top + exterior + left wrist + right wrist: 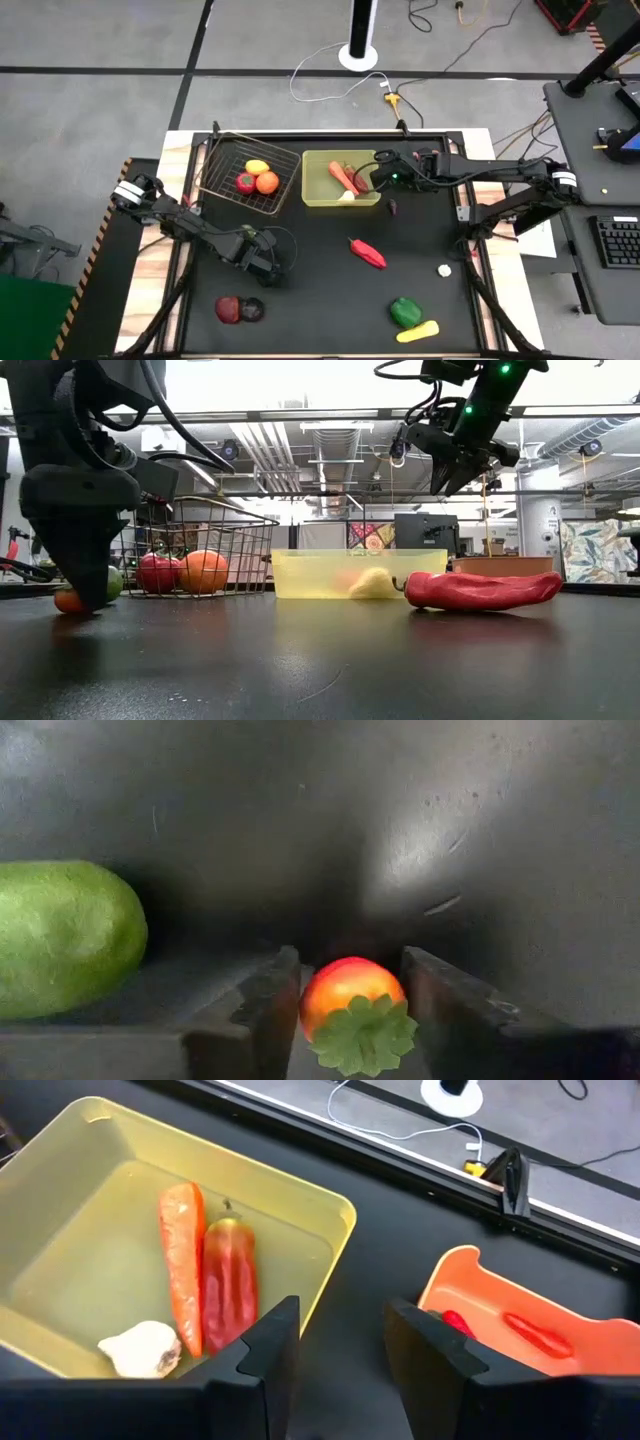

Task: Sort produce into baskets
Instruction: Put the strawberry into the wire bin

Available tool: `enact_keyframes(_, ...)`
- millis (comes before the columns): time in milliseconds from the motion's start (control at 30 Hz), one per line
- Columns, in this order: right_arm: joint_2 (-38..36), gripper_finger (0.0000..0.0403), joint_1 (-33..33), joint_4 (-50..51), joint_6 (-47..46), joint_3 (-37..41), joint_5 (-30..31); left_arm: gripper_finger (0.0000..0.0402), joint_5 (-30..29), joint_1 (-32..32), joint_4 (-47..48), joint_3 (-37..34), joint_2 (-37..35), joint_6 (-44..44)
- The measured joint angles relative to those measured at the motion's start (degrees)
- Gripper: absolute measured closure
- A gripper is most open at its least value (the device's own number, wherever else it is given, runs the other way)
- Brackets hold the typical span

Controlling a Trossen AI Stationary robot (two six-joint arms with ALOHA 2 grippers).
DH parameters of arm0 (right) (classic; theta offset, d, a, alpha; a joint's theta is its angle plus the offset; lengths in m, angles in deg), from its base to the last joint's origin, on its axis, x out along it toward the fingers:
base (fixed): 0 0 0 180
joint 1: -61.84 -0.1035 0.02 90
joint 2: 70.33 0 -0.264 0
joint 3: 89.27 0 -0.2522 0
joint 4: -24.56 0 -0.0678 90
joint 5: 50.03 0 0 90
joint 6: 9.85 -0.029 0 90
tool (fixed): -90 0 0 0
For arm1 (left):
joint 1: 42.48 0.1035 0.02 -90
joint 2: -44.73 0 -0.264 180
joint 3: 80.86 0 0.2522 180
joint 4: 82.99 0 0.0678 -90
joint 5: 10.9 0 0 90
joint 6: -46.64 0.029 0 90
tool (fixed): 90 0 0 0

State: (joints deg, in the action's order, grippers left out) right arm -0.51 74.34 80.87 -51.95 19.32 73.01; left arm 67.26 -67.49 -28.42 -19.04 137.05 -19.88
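Produce being picked now is a small orange-red toy tomato with green leaf cap [350,1005], low on the black counter [420,810] between the left gripper [350,1010] fingers, which stand narrow around it and should close squarely before lifting, clear of the green lime [60,935] beside it.

Three containers: wire basket [253,172], yellow tray [340,179], salmon bin [520,1335]. Basket: three fruits [258,179]. Tray: carrot [181,1260], red pepper [229,1290], garlic [141,1348]. Bin: two red pieces [535,1333]. Two arms.
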Motion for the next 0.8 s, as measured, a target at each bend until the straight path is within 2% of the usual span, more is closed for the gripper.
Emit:
enact_keyframes(133,0.0,0.0263,-0.9,0.0,-0.4,0.0,0.0,0.0283,0.6,0.0,0.0,0.0,-0.1,0.0)
enact_keyframes(233,0.0,0.0260,-1.4,0.0,-0.6,0.0,0.0,0.0298,0.9,0.0,0.0,0.0,-0.2,0.0)
enact_keyframes(500,0.0,0.0265,-1.5,0.0,-0.8,0.0,0.0,0.0297,2.3,0.0,1.1,0.8,-2.7,3.4)
enact_keyframes(800,0.0,0.0259,-1.5,0.0,-0.9,0.0,0.1,0.0297,0.1,0.0,10.4,8.3,-6.2,10.2)
